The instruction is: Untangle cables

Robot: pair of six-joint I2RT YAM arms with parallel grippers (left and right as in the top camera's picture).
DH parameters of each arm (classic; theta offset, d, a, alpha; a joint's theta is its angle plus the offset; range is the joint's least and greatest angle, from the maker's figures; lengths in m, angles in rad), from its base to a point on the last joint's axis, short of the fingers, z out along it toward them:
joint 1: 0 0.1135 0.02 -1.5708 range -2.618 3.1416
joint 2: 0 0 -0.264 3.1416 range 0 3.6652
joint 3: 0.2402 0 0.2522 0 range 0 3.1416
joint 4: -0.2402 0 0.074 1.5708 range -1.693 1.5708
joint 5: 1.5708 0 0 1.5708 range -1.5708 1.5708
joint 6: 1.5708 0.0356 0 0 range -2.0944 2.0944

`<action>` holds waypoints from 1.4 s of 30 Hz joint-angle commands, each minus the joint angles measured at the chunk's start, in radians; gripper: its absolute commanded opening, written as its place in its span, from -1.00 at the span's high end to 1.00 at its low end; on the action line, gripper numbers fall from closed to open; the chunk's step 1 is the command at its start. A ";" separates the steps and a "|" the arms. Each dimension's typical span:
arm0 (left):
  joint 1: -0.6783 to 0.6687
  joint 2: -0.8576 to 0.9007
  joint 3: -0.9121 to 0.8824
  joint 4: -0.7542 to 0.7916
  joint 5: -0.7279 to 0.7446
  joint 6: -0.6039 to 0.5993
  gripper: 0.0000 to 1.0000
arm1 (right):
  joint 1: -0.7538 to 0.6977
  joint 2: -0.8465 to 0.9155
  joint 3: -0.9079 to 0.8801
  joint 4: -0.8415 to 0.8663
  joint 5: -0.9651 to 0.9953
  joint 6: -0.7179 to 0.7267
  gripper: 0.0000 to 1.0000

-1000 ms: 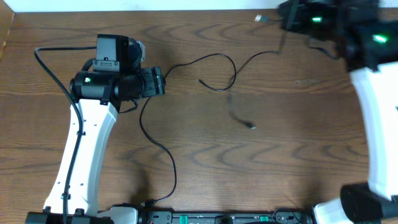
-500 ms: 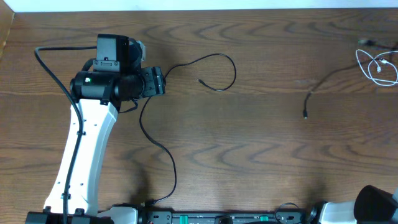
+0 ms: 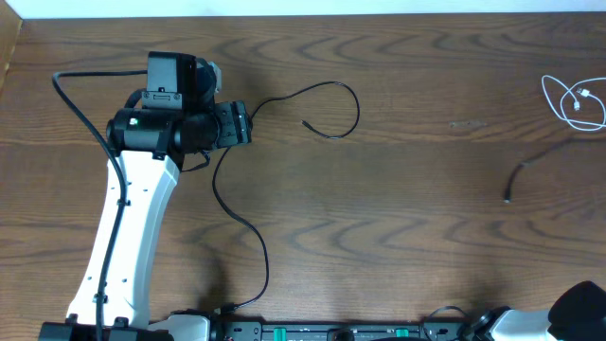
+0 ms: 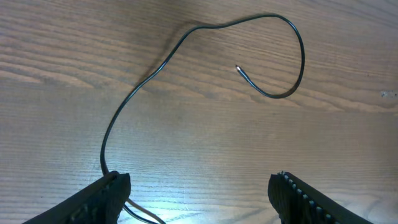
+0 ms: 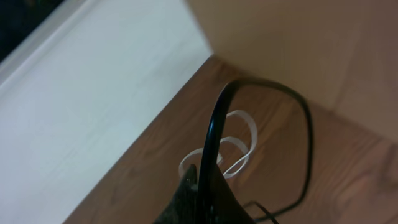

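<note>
A thin black cable (image 3: 357, 102) loops over the table from my left gripper (image 3: 248, 123) and trails down towards the front edge. In the left wrist view the left gripper (image 4: 199, 198) is open, and this cable (image 4: 302, 56) passes beside its left finger. The white cable (image 3: 572, 100) lies coiled at the far right edge. A second black cable (image 3: 516, 178) hangs in from the right edge. My right gripper (image 5: 202, 194) is out of the overhead view. In the right wrist view it is shut on that black cable (image 5: 214, 127), above the white cable (image 5: 239, 146).
The left arm (image 3: 128, 237) stretches from the front edge up the left side. The right arm's base (image 3: 585, 305) shows at the front right corner. A white wall or floor (image 5: 93, 93) lies beyond the table's edge in the right wrist view.
The right arm has left the overhead view to the right, pulling the second black cable's free end from the table's middle to the right side. The white cable now lies at the right edge. The left arm has not moved.
</note>
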 commanded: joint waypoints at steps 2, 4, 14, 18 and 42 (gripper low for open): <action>0.002 -0.005 -0.004 0.013 -0.006 -0.011 -0.54 | -0.051 0.030 0.005 0.074 0.021 -0.041 0.98; 0.002 -0.005 -0.004 0.024 -0.006 -0.020 -0.54 | -0.050 0.033 0.005 0.122 0.021 -0.080 0.98; 0.002 -0.005 -0.004 0.042 0.020 -0.020 -0.53 | -0.012 0.101 0.005 0.071 0.077 -0.139 0.98; 0.002 -0.005 -0.004 0.041 0.020 -0.020 -0.54 | -0.012 0.190 0.005 0.012 0.076 -0.138 0.98; 0.002 -0.004 -0.004 0.033 0.019 -0.020 -0.54 | 0.162 0.370 0.004 -0.260 -0.321 -0.189 -0.68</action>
